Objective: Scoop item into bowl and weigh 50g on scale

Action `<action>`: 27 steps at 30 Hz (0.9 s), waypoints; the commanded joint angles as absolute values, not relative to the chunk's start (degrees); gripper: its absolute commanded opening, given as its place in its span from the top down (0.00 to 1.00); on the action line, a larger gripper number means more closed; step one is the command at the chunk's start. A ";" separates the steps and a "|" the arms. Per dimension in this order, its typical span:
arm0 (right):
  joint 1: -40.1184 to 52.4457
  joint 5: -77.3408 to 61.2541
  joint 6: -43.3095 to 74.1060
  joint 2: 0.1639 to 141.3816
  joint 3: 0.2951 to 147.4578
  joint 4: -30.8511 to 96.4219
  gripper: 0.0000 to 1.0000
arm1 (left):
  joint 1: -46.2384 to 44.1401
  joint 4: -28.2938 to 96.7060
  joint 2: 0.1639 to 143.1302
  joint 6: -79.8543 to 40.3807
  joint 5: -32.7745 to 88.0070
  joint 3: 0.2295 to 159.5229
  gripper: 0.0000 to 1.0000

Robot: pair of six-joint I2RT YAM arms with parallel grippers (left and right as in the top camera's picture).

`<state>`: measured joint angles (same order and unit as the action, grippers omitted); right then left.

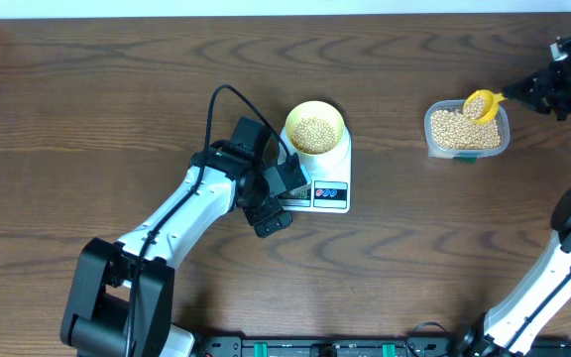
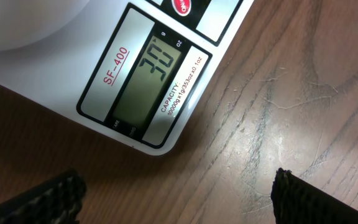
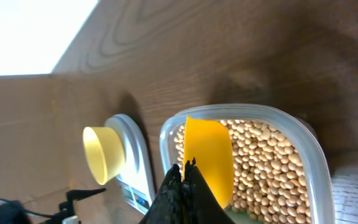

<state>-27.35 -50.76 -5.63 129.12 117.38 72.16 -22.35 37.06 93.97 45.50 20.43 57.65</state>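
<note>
Dark wood-grain table (image 1: 117, 119), pale strip along the top edge. Left claw (image 1: 281, 198) hangs wide open at the display end of the white scale (image 1: 337, 169), which runs lengthwise up the frame, display toward the bottom. Yellow-green bowl (image 1: 337, 114) sits on its platform, tan beans (image 1: 314, 134) inside. Upper right, right claw (image 1: 523, 91) is clamped on the yellow scoop (image 1: 481, 104) over the bean tub (image 1: 431, 139).
</note>
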 commanded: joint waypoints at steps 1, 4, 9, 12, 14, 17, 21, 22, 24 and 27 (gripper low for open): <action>-27.46 -57.17 -7.86 129.93 118.28 72.20 0.99 | -22.46 37.19 94.37 46.48 20.01 57.25 0.02; -27.44 -59.16 -8.03 129.93 118.28 72.03 0.99 | -22.46 37.21 94.37 46.48 20.03 57.28 0.02; -27.38 -63.22 -8.01 129.93 118.28 71.16 0.99 | -22.46 37.21 94.37 46.48 20.01 57.25 0.02; -27.20 -66.96 -7.97 129.93 118.28 70.43 0.99 | -22.46 37.19 94.37 46.48 20.03 57.25 0.02; -26.92 -68.55 -7.79 129.93 118.28 69.76 0.99 | -22.46 37.21 94.37 46.48 20.03 57.28 0.02; -26.00 -69.28 -6.50 129.93 118.28 68.42 0.99 | -22.46 37.19 94.37 46.46 20.01 57.28 0.02; -24.03 -71.20 -4.23 129.93 118.28 65.82 0.99 | -22.46 37.19 94.37 46.48 20.01 57.25 0.02; -23.42 -71.61 -3.60 129.93 118.28 65.10 0.99 | -22.46 37.19 94.37 46.48 20.03 57.25 0.02; -22.04 -71.61 -2.09 129.93 118.28 63.51 0.99 | -22.46 37.19 94.37 46.48 20.03 57.25 0.02; -19.62 -71.61 0.08 129.93 118.28 60.86 0.99 | -22.46 37.21 94.37 46.48 20.01 57.28 0.02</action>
